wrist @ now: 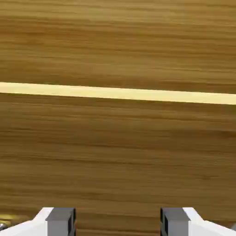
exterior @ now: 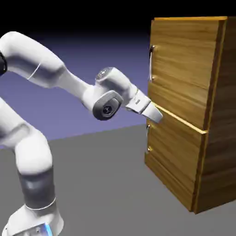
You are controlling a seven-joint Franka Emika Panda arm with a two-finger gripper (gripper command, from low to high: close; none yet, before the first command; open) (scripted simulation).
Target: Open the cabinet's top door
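The cabinet stands directly ahead of the gripper, its front filling the hand view with wood grain. The top door sits flush with the carcass; no gap shows along its edges, so it is judged fully shut. Its slim silver handle lies above the fingertips and near the door's edge, well apart from them. The gripper is level with the pale yellow seam between the two doors, close to the wood; contact cannot be confirmed. The fingers are spread wide with nothing between them but bare panel.

Progress: the approach to the cabinet face is made. Outstanding: raising the hand to the handle, closing on the bar, and swinging the door out. The handle does not appear in the hand view, so alignment remains to be done.
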